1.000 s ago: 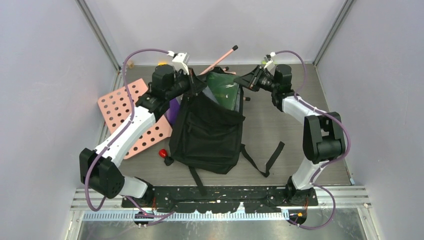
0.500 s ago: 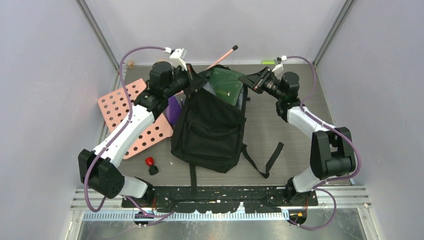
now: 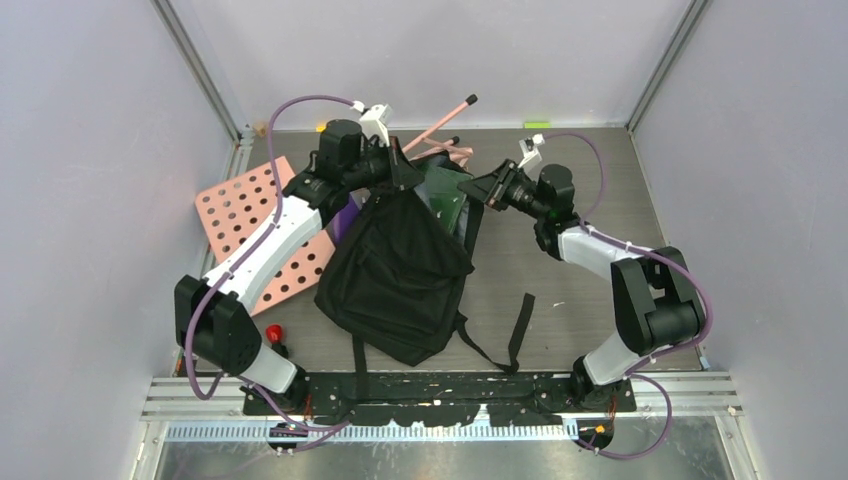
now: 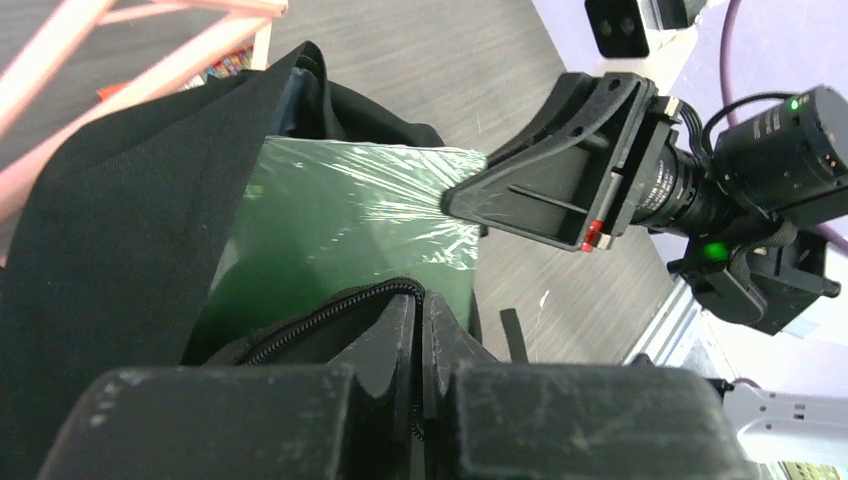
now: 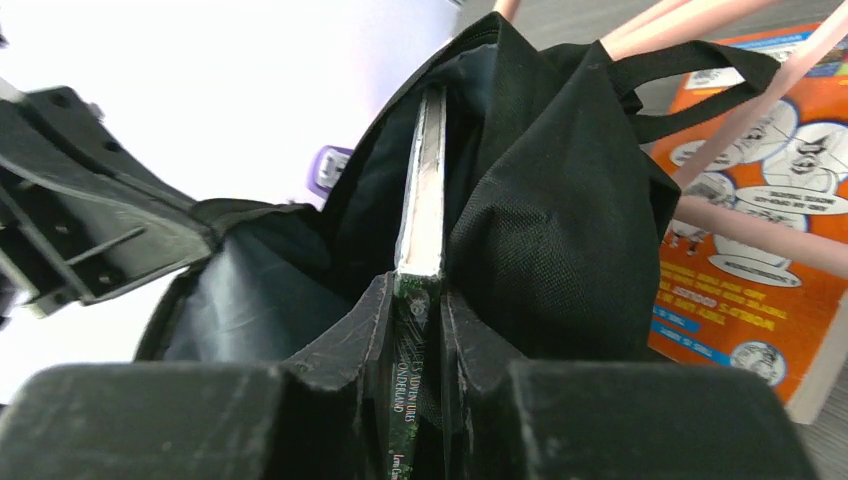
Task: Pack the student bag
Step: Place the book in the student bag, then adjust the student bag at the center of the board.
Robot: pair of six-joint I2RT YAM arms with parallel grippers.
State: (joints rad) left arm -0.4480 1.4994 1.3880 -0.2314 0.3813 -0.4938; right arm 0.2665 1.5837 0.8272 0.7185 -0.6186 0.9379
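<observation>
The left pincer [image 4: 420,300] is pressed fully together, pinching the zippered rim of the student bag [image 3: 395,275] and holding its mouth up. The right pincer [image 5: 415,285] is narrowly parted, clamped on the edge of a green book [image 4: 340,220] wrapped in clear film; the book stands on edge, partly inside the bag's open mouth. Black fabric folds bunch against the book on one side.

Just beyond the bag lie an orange comic book [image 5: 760,200] and pink rods [image 5: 740,240]. Left of the bag, a pink perforated board [image 3: 250,215] lies under the left arm, with a purple object [image 3: 345,215] beside it.

The bag, black and slumped, lies mid-table [image 3: 600,180], with its mouth at the far end and its straps trailing toward the near edge.
</observation>
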